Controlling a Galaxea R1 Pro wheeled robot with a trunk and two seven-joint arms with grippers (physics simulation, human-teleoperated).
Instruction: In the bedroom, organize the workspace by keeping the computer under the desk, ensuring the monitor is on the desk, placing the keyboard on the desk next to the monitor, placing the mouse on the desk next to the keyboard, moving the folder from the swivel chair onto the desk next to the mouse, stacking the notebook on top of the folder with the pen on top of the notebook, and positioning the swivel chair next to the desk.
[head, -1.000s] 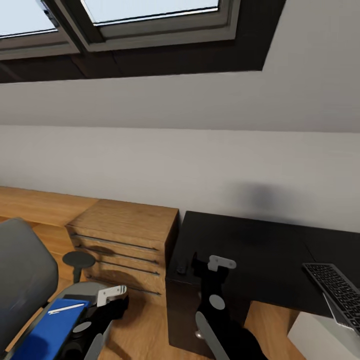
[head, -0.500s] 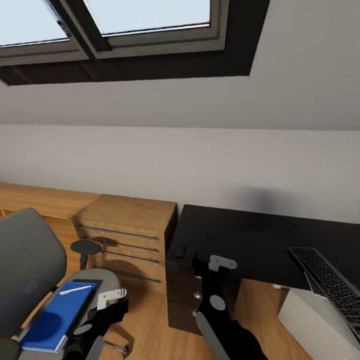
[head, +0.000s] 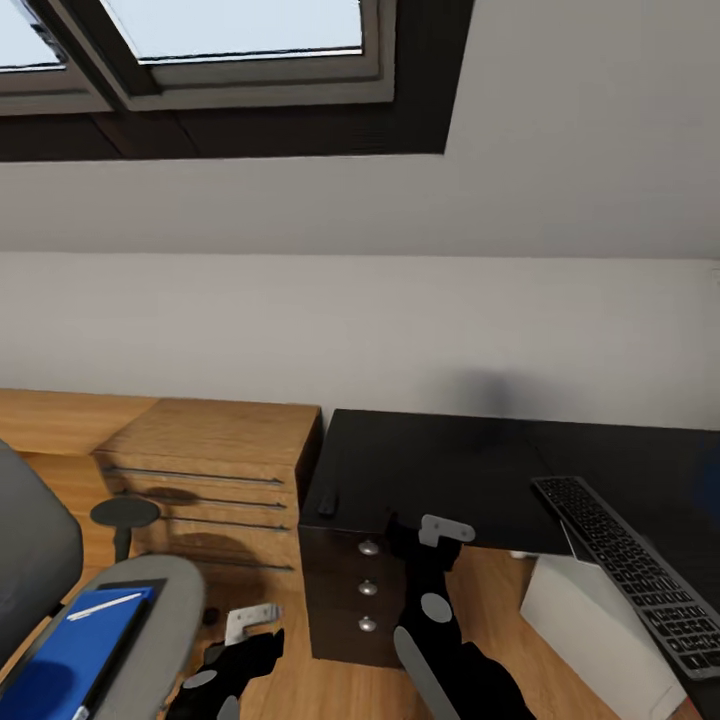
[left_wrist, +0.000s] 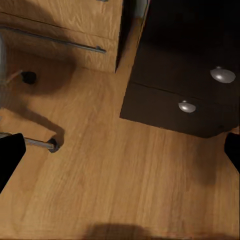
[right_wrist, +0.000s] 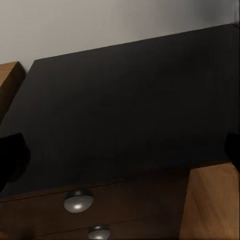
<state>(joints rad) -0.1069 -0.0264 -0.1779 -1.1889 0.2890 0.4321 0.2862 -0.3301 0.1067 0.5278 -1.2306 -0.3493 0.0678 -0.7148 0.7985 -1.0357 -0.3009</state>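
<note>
Two end effectors show low in the head view: left end effector (head: 250, 625) at lower left-centre, right end effector (head: 440, 528) at lower centre, over the worktop's front edge. Wrist views put each unit's fingertips at opposite frame edges, so both are spread wide w/ nothing held.

Worktop (head: 440, 465): glossy black, right of centre, w/ three silver-knobbed drawers below its left end. Mouse (head: 327, 503): small, black, near the worktop's left front corner. Keyboard (head: 625, 570): lower right, lying diagonally, overhanging the worktop's front edge above the computer (head: 580, 625), a white-grey box on the floor.

Swivel chair (head: 60, 590): lower left. Notebook (head: 70, 655), blue, lies on the seat over a dark folder (head: 130, 625); the pen (head: 105, 606) lies on the notebook. Wooden drawer chest (head: 210, 470): just left of the worktop.
</note>
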